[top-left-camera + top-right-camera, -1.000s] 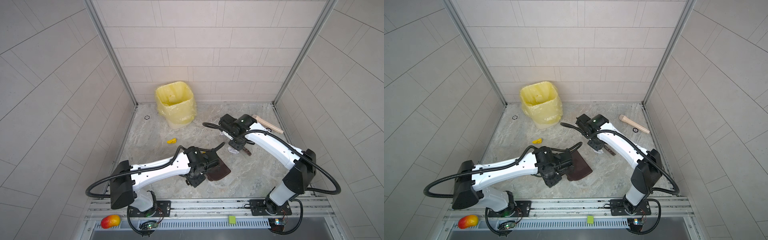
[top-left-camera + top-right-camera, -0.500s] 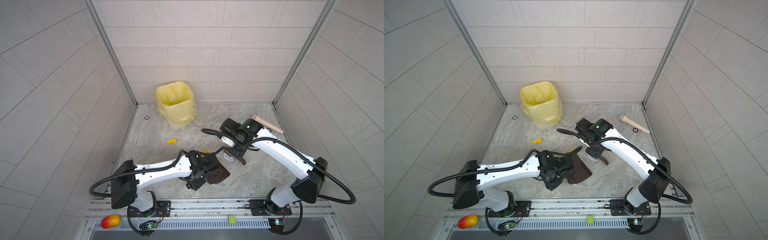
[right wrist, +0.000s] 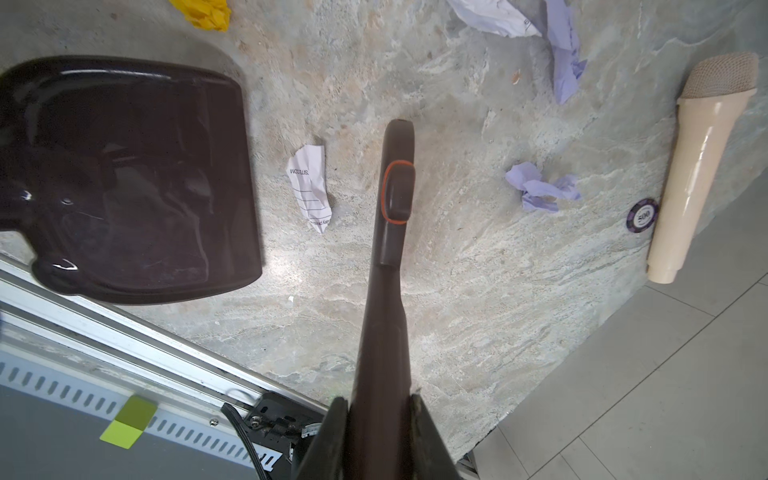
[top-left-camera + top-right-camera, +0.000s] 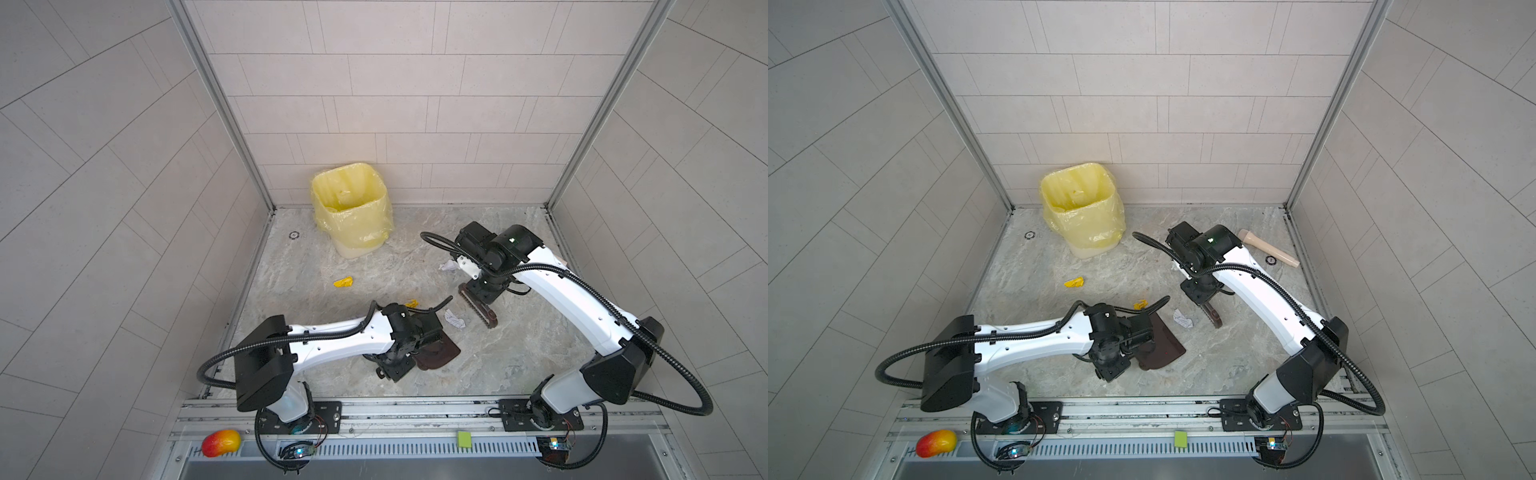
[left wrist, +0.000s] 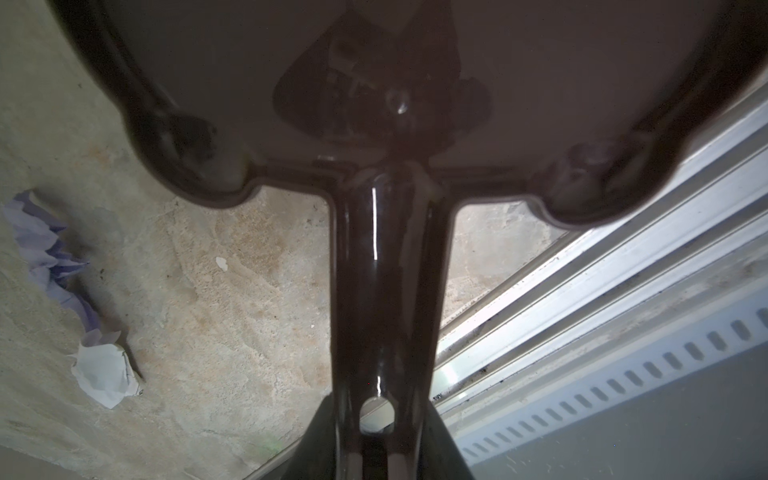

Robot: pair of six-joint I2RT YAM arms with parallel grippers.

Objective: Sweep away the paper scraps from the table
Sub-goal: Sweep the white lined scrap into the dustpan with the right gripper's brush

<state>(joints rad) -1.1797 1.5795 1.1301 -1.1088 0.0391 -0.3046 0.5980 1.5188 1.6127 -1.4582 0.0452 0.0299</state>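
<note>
Paper scraps lie on the marble table (image 4: 511, 365): a white one (image 4: 454, 321) (image 3: 311, 187) between brush and dustpan, a lilac-white one (image 4: 449, 266) behind the right wrist, two yellow ones (image 4: 343, 282) (image 4: 411, 303), and lilac ones (image 3: 540, 191) (image 5: 45, 249). My left gripper (image 5: 376, 449) is shut on the handle of the dark brown dustpan (image 4: 436, 353) (image 4: 1163, 345), which rests on the table. My right gripper (image 3: 380, 432) is shut on the handle of the brown brush (image 4: 478, 309) (image 4: 1212, 316), whose head stands just right of the white scrap.
A yellow-lined bin (image 4: 353, 208) stands at the back left. A beige microphone-shaped object (image 4: 1268, 248) and a purple chip (image 4: 1270, 260) lie at the back right. A mango toy (image 4: 220, 442) and a green square (image 4: 464, 439) sit on the front rail.
My right arm drew the brush toward the front of the table, and the white scrap came with it toward the dustpan. The dustpan shifted slightly frontward.
</note>
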